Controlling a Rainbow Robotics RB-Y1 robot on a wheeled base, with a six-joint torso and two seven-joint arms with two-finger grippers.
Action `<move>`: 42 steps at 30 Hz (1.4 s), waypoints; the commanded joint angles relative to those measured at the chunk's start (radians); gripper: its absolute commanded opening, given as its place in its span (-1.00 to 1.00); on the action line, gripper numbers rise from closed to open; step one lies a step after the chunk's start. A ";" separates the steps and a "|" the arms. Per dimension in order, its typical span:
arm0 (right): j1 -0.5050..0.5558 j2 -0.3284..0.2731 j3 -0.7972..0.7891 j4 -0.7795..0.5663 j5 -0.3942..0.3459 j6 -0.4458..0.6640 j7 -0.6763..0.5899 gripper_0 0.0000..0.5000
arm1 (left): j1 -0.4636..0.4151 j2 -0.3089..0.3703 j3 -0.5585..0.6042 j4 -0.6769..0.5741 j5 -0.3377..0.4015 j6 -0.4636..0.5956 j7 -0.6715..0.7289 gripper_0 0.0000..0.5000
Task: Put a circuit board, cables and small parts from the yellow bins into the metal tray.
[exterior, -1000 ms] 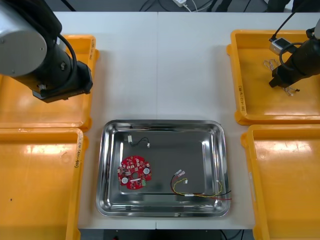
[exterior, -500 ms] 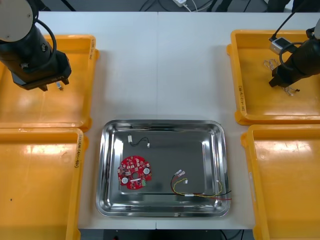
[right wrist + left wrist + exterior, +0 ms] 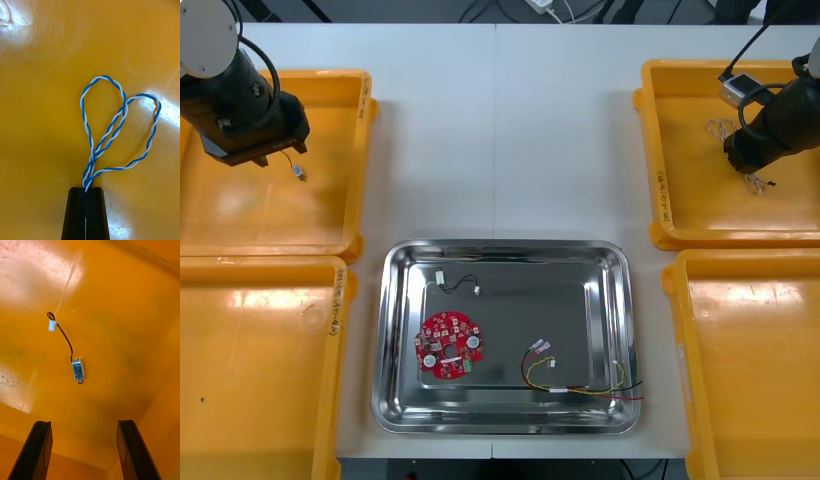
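Note:
My right gripper [image 3: 86,189] is shut on a twisted blue and white cable [image 3: 108,123], whose two loops lie on the floor of the far right yellow bin [image 3: 690,205]. In the front view the right gripper [image 3: 742,160] is low in that bin, with the cable [image 3: 757,183] beside it. My left gripper [image 3: 84,423] is open over the far left yellow bin [image 3: 290,215], above a small metal part [image 3: 78,370] with a thin black lead. In the front view the left gripper [image 3: 252,158] is just left of that part [image 3: 298,172].
The metal tray [image 3: 505,246] in the middle holds a round red circuit board [image 3: 448,345], a short black cable [image 3: 458,284] and a red and yellow cable [image 3: 580,380]. Near yellow bins stand at the left [image 3: 250,380] and right [image 3: 755,380].
The left arm has swung left and back, settling over the far left bin. The right gripper has shut on the blue and white cable.

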 commanded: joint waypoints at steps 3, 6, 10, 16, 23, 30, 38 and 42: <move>-0.023 0.008 -0.012 -0.056 -0.007 0.007 0.048 -1.00 | -0.055 0.040 0.029 0.082 -0.009 -0.101 -0.146 1.00; -0.025 0.007 -0.012 -0.111 0.007 0.058 0.042 -1.00 | -0.055 0.040 0.015 0.110 0.001 -0.131 -0.158 1.00; -0.025 0.002 -0.018 -0.200 0.024 0.162 0.035 -1.00 | -0.055 0.038 -0.017 0.139 0.007 -0.168 -0.163 1.00; -0.023 -0.001 -0.049 -0.314 0.041 0.306 0.028 -1.00 | -0.053 0.021 -0.041 0.166 0.033 -0.208 -0.167 1.00; -0.023 -0.002 -0.072 -0.449 0.056 0.471 0.016 -1.00 | -0.053 0.006 -0.061 0.195 0.034 -0.237 -0.173 1.00; 0.031 0.008 -0.083 -0.645 0.039 0.611 0.007 -1.00 | -0.052 -0.006 -0.066 0.218 0.036 -0.253 -0.181 1.00; 0.132 0.054 -0.054 -0.917 0.001 0.611 -0.005 -1.00 | -0.052 -0.026 -0.069 0.238 0.040 -0.274 -0.198 1.00; 0.170 0.077 -0.015 -1.018 -0.057 0.611 -0.016 -1.00 | -0.038 -0.031 -0.069 0.238 0.040 -0.296 -0.204 1.00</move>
